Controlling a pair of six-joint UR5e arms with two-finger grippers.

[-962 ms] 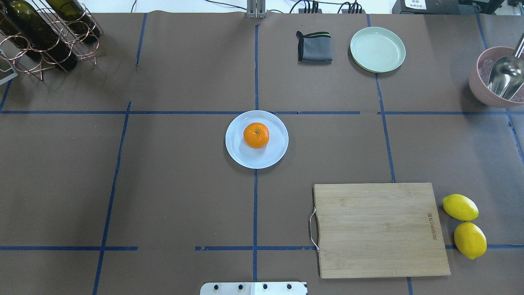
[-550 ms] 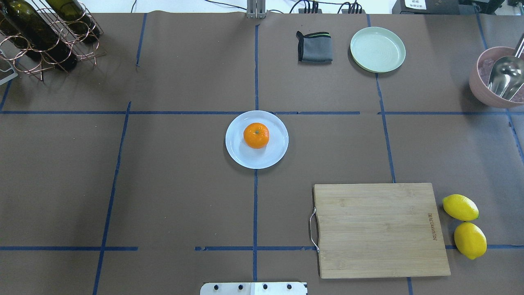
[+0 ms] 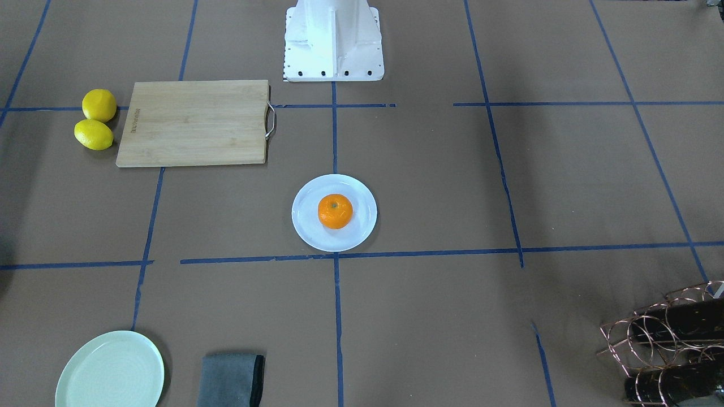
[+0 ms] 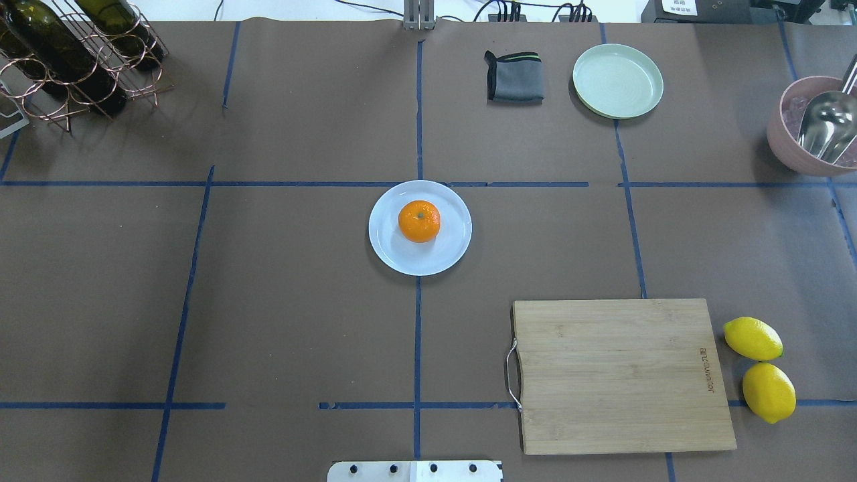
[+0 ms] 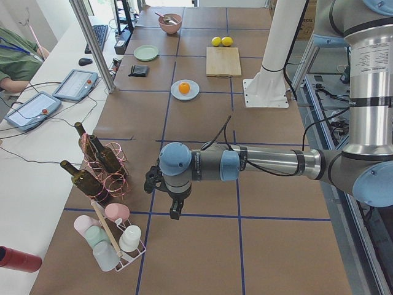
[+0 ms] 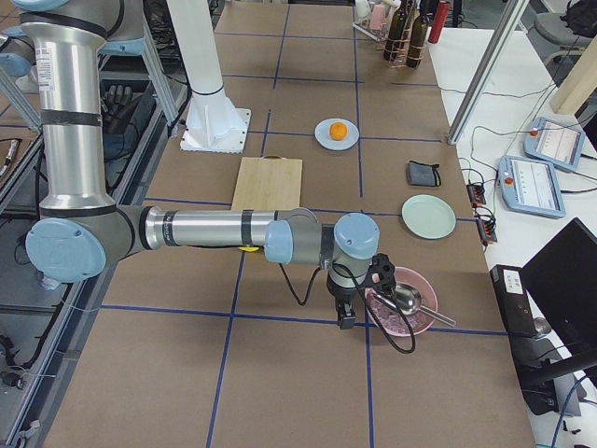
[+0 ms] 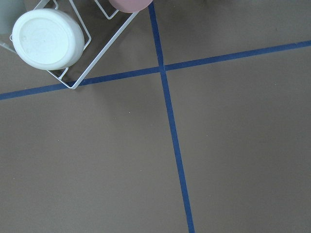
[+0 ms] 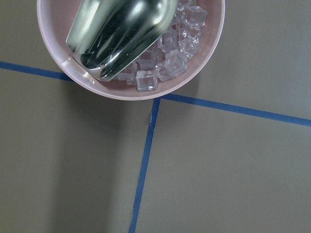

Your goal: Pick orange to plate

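Observation:
The orange (image 4: 419,221) sits on the round white plate (image 4: 390,256) at the middle of the table, stem dimple up; both also show in the front view as orange (image 3: 335,211) and plate (image 3: 307,229). Neither arm is over this area. My left gripper (image 5: 175,212) hangs far off at the table's left end, near the bottle and cup racks, and I cannot tell whether it is open or shut. At the right end my right gripper (image 6: 343,317) hovers beside the pink bowl, its state likewise unreadable. The wrist views show no fingers.
A wooden cutting board (image 4: 622,375) lies front right with two lemons (image 4: 752,338) beside it. At the back are a mint-green plate (image 4: 617,80) and a grey cloth (image 4: 514,77). A pink bowl (image 4: 780,144) of ice with a metal scoop stands far right, a wine rack (image 4: 67,53) far left.

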